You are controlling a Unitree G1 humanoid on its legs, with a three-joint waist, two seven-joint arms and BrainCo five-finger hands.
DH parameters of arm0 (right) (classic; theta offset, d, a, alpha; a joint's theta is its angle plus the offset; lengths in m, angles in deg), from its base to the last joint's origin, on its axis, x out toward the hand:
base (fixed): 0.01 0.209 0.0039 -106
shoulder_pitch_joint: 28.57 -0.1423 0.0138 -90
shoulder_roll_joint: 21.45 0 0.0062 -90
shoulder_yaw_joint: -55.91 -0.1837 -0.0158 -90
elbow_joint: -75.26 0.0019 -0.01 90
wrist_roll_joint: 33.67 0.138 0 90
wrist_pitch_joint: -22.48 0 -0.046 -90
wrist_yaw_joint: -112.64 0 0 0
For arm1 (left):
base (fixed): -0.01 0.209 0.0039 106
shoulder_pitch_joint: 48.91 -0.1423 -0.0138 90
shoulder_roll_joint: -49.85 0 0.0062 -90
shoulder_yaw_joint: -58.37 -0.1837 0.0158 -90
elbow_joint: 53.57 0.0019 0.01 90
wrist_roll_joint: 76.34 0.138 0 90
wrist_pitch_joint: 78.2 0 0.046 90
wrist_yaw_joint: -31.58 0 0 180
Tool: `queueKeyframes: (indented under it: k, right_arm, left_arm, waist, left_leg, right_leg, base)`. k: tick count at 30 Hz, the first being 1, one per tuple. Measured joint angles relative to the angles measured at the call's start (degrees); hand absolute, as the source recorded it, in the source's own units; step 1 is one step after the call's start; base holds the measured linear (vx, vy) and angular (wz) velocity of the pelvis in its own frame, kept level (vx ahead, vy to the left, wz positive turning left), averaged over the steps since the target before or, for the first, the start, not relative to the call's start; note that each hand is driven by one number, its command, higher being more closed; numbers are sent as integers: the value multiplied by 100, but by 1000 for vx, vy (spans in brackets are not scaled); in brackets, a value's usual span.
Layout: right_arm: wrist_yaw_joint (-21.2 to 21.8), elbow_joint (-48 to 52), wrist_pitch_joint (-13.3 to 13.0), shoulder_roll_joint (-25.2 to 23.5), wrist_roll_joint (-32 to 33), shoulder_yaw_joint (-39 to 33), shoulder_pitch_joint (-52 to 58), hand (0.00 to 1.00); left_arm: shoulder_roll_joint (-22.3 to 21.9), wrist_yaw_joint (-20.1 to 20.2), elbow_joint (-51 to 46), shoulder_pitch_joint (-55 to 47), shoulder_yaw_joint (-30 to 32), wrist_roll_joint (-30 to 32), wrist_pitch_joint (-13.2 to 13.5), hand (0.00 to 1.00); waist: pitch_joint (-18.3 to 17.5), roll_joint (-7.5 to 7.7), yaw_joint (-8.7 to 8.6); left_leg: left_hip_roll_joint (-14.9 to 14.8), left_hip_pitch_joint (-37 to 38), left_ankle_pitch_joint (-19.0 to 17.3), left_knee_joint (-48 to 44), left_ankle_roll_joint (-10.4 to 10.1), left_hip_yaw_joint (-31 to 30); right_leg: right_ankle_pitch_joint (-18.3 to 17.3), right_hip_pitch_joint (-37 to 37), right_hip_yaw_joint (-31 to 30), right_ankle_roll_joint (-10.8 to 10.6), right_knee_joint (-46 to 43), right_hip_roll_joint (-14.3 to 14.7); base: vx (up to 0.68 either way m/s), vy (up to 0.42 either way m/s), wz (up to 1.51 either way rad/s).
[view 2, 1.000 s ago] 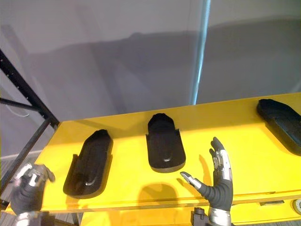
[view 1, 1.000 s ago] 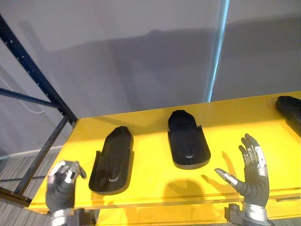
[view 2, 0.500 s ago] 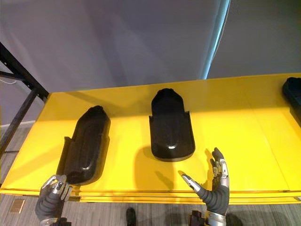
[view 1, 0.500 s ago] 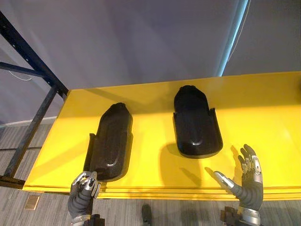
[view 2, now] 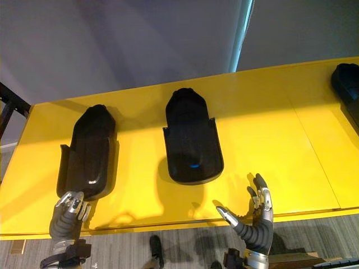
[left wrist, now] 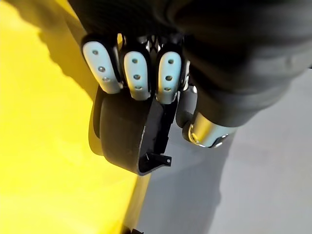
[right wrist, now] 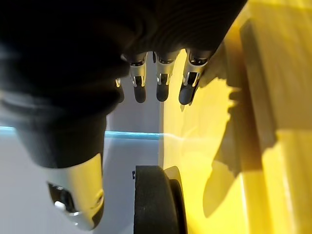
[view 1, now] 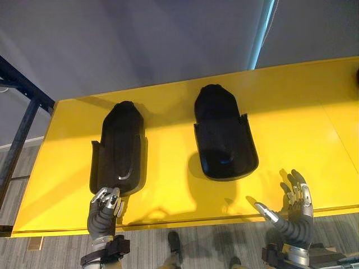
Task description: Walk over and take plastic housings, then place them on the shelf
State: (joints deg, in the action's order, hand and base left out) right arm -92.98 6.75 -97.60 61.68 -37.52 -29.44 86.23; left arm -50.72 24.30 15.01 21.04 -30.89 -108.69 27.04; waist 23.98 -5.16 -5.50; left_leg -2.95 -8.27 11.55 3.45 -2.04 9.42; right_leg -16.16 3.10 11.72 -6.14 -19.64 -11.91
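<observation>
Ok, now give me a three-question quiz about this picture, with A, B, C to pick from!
1. Where is the left hand?
A) at the shelf's far edge
B) by the near end of the left housing
C) at the shelf's right end

2. What colour is the shelf?
A) yellow
B) green
C) white

3. How is the right hand?
A) shut on a housing
B) curled into a fist
C) open, holding nothing

Answers:
1 B, its curled fingers sit just before that housing's near end.
2 A, it is bright yellow all over.
3 C, its fingers and thumb are spread by the near edge.
</observation>
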Motion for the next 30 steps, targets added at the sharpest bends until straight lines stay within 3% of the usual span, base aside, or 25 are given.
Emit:
queueKeyframes:
  k: [1, 5, 12, 15, 16, 19, 20, 21, 24, 26, 28, 29, 30]
  right_arm:
    - [0, -1, 0, -1, 0, -2, -14, 0]
    - [0, -1, -3, -24, -3, -2, -14, 0]
    - [-304, -2, -4, -225, -349, 6, 5, 0]
    - [-606, -8, 1, -280, -525, 67, -44, 0]
    - [-747, -8, 8, -246, -645, 199, -160, 0]
    - [-1065, 50, 28, -196, -778, 639, -413, 0]
    - [-1207, 133, 98, -174, -780, 686, -472, 0]
    - [-1288, 220, 185, -152, -794, 687, -467, 0]
    - [-1722, 466, 519, -157, -850, 330, -155, 0]
    - [-1921, 208, 639, -134, -860, -205, -23, 0]
    - [-1955, -238, 633, -294, -834, -669, 1, 0]
    - [-1953, -339, 633, -353, -792, -776, 42, 0]
    - [-1932, -415, 614, -341, -730, -919, 248, 0]
  left_arm:
    - [7, -6, 3, 29, 0, 0, -1, 0]
    - [34, 55, -3, 79, 9, -87, 75, 0]
    - [-77, 702, -524, -163, -11, -352, 752, 0]
    - [-178, 1027, -756, -351, -150, -488, 1025, 0]
    - [-261, 1159, -808, -448, -258, -525, 1142, 0]
    - [-379, 1277, -1032, -747, -730, -536, 1234, 0]
    - [-372, 1359, -1137, -702, -989, -576, 1250, 0]
    - [-369, 1384, -1159, -660, -1114, -562, 1268, 0]
    - [-270, 1452, -1091, -1, -1734, -562, 1281, 0]
    - [-211, 1345, -729, 768, -2082, -427, 1332, 0]
    - [-83, 1020, -228, 1235, -2179, -186, 1296, 0]
    - [-54, 878, -89, 1331, -2199, -167, 1270, 0]
    - [-64, 592, 56, 1359, -2218, -35, 1246, 0]
  waist:
    - [3, -4, -7]
    - [7, -11, -1]
    - [-7, 9, 83]
    - [-61, 41, 253]
    - [-73, 66, 404]
    - [-433, 119, 611]
    - [-648, 119, 661]
    - [-728, 122, 660]
    - [-1138, 270, 471]
    - [-1232, 286, 216]
    - [-1182, 408, 15]
    - [-1169, 432, -12]
    - [-1166, 444, -60]
  left_leg:
    - [0, 3, 0, -2, 0, 0]
    - [0, 33, -1, -9, 1, -2]
    - [-13, 266, -220, -247, -22, 5]
    - [-144, 133, -790, -1169, -139, -49]
    - [-246, 14, -1114, -1883, -197, -530]
    - [-374, -242, -1914, -3625, -354, -1781]
    - [-401, -371, -2044, -4307, -543, -2043]
    - [-404, -414, -2079, -4551, -597, -2122]
    - [-406, -316, -2469, -4742, -669, -2192]
    - [-547, 266, -3066, -3803, -586, -2013]
    - [-588, 831, -3196, -3159, -657, -1522]
    - [-590, 1060, -3193, -2991, -653, -1275]
    - [-523, 1493, -3141, -2733, -565, -794]
  right_leg:
    - [-1, 0, -4, 1, -4, 0]
    - [-5, -24, -8, 7, -15, -2]
    - [-42, -396, -21, 26, 70, -8]
    - [-32, -515, -272, 9, 99, 39]
    - [-30, -511, -621, 14, 62, 134]
    - [-129, -277, -1762, 132, -202, 540]
    - [-186, -84, -2264, 137, -374, 724]
    - [-190, -27, -2462, 135, -424, 807]
    - [-22, 353, -3191, -44, -487, 1007]
    - [235, 935, -3277, -335, -942, 1181]
    - [498, 1219, -3178, -575, -1172, 1216]
    - [662, 1258, -3010, -530, -1159, 1192]
    - [971, 1278, -2358, -201, -1050, 1071]
  base:
    - [0, 0, 0]
    - [0, 0, 0]
    - [-11, -8, -5]
    - [-6, -19, -57]
    - [11, -54, -155]
    - [38, 40, -206]
    - [77, 220, -227]
    - [91, 282, -199]
    - [75, 233, -142]
    - [50, 248, -145]
    - [-38, 189, -154]
    - [-78, 260, -220]
    - [-62, 209, -213]
